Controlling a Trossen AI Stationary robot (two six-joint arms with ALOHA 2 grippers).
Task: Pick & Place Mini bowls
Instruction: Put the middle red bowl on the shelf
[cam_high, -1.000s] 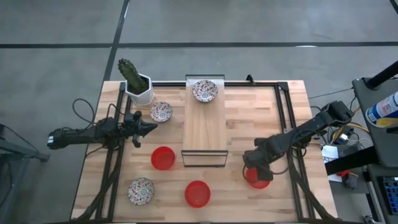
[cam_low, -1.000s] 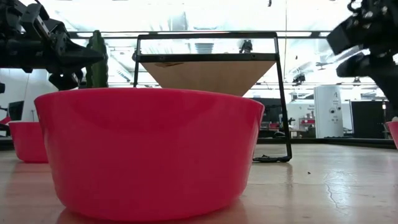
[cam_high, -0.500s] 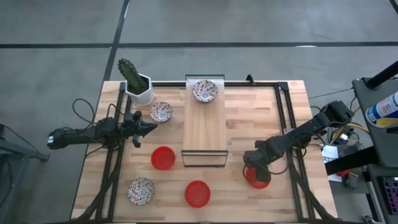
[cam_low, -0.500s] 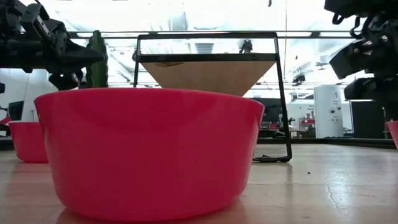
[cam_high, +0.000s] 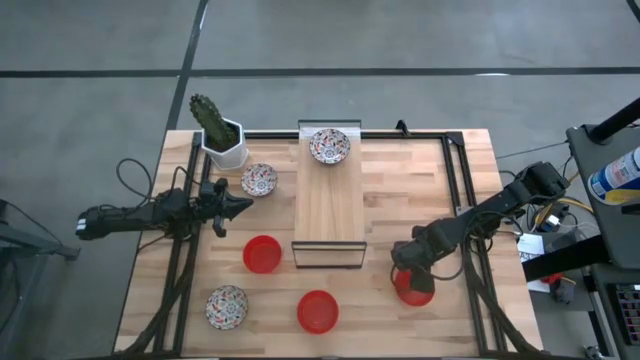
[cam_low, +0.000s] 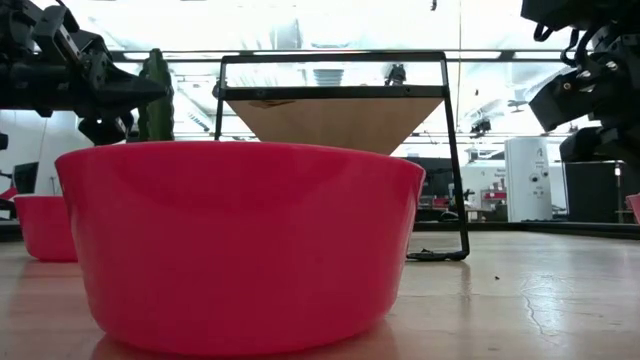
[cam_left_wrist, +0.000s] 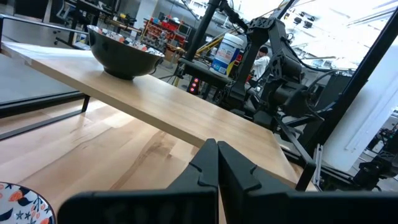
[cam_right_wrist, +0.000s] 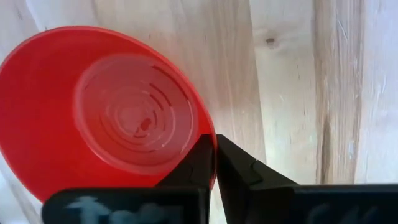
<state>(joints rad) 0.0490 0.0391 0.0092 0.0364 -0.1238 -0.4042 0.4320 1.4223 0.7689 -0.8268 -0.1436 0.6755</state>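
My right gripper (cam_right_wrist: 216, 157) is shut on a plain red mini bowl (cam_high: 416, 289) at the table's near right. My left gripper (cam_left_wrist: 217, 149) hovers shut and empty at the table's left, beside a patterned bowl (cam_high: 259, 180). Two other red bowls (cam_high: 262, 254) (cam_high: 317, 311) and a patterned one (cam_high: 227, 306) stand on their bases on the table. A third patterned bowl (cam_high: 329, 146) sits on the raised wooden shelf (cam_high: 328, 210). My right gripper pinches the red bowl's rim (cam_right_wrist: 209, 133) between its two fingers, one finger inside the bowl and one outside. The fingers come from above, pointing down. The bowl is upright, its mouth up; whether its base is on the table I cannot tell.
A white pot with a cactus (cam_high: 222, 140) stands at the far left corner. The shelf's black metal frame (cam_high: 328, 266) rises at the table's middle, and black rails (cam_high: 468, 200) run along the table's sides. Bare wood lies between the shelf and the right rail.
My right gripper has sunk a little toward the red bowl at the near right. The bowls have kept their places.
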